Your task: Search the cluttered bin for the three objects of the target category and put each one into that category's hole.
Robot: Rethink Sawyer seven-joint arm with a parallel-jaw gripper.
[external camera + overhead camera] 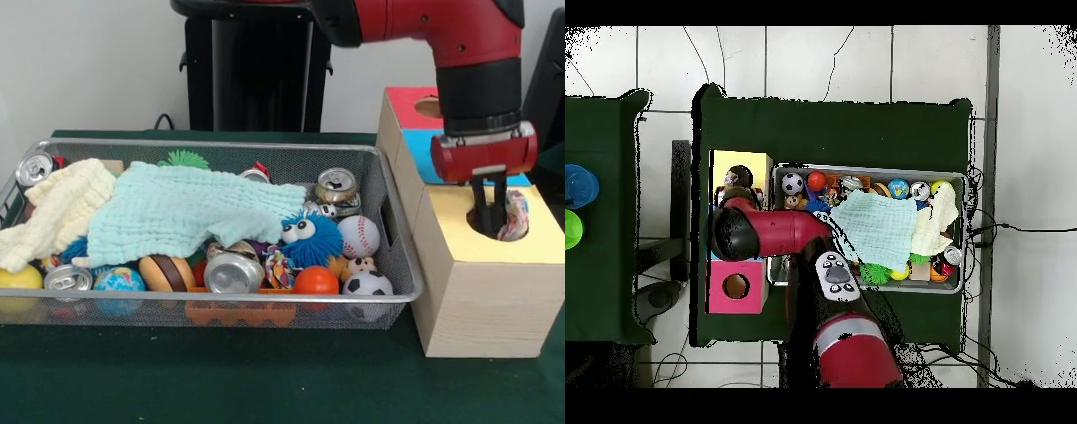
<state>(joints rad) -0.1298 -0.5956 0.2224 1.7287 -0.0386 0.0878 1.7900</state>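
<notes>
**Reaching into the yellow hole**

Hanging at the right of the front view, the end effector dips its fingers into the round hole of the yellow box, beside a multicoloured rope toy lodged there; whether it grips the toy cannot be told. Left of the box, the wire mesh bin holds balls, cans and a mint cloth.
</notes>
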